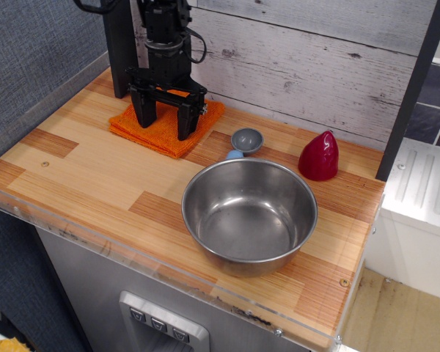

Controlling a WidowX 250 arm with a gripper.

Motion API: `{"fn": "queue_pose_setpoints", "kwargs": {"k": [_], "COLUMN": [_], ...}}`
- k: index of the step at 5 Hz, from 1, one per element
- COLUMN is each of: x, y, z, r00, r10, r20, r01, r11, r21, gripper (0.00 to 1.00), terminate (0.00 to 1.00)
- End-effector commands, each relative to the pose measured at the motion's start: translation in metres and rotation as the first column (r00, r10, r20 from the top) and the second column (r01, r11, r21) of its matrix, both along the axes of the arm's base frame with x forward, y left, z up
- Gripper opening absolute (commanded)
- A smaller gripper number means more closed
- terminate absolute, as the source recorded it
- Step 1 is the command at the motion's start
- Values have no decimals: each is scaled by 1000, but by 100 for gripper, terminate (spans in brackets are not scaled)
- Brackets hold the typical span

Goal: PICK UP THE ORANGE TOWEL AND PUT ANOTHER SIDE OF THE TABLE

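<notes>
The orange towel (165, 136) lies folded flat at the back left of the wooden table (95, 180), near the wall. My black gripper (165, 130) points straight down over the towel's middle. Its two fingers are spread wide, and the fingertips (185, 132) reach down to the cloth on either side. Nothing is held between them. The arm hides part of the towel's back edge.
A steel bowl (249, 214) stands at the middle right of the table. A small blue-grey scoop (246, 140) lies between the towel and the bowl. A dark red cone-shaped object (319, 156) stands at the back right. A black post (122, 51) rises behind the towel.
</notes>
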State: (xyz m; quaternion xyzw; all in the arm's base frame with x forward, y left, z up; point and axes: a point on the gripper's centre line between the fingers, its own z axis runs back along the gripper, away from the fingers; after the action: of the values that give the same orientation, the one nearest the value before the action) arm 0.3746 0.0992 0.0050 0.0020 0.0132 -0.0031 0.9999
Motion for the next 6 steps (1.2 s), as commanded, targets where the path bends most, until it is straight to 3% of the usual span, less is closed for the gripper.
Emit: {"fn": "queue_pose_setpoints", "kwargs": {"k": [1, 2, 4, 5, 6], "x": [-41, -63, -113, -121, -116], "y": [-25, -25, -28, -36, -42], "z": [5, 18, 33, 42, 62], "r00": [999, 1000, 999, 1000, 999], "r10": [-17, 16, 38, 24, 13], "r20": [-34, -12, -19, -6, 47], "r01": [15, -17, -40, -24, -10], "r11": [998, 997, 996, 997, 998], "r21": [-67, -72, -78, -78, -62], "gripper": [100, 100, 100, 100, 100], "terminate": [0, 0, 0, 0, 0]}}
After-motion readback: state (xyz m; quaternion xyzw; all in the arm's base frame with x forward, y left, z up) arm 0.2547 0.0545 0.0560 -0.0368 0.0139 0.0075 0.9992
